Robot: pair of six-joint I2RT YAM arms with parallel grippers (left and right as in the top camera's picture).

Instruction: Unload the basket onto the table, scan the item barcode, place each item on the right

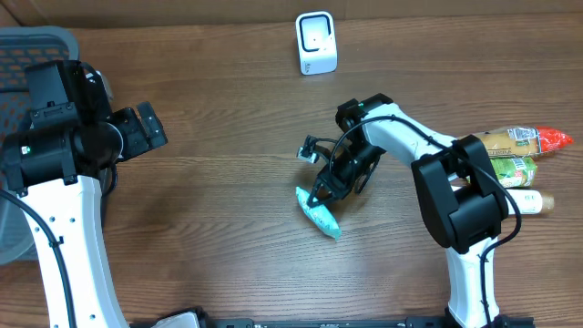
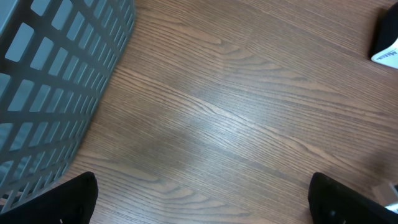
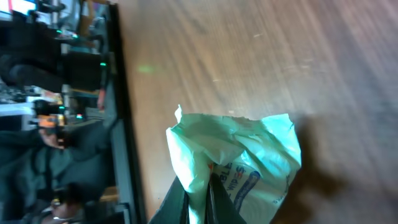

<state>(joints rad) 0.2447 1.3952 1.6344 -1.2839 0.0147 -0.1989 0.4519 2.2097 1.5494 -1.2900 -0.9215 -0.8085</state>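
Teal plastic sits pinched between the closed fingers of our right claw (image 3: 199, 200), which grips the pouch (image 1: 320, 217) by its upper edge. Whether its lower end rests on the wooden counter (image 1: 228, 228) we cannot tell. The pouch hangs well short of the scanner (image 1: 316, 43), on the side nearer our bases and roughly in line with it. We judge the carry to the scanner not yet under way. Next we need to let go of the pouch so that it lies on the counter, before turning the barcode toward the scanner's face. We see only printed lettering in the right wrist view, no barcode, so some rotating may be needed.

Our left claw (image 1: 146, 128) stands wide apart and holds nothing, far to the scanner's left by the grey basket (image 1: 36, 46).

We count two claws, one pouch, one scanner, one basket, and three more items (image 1: 521, 169) lying together, far to the scanner's right.
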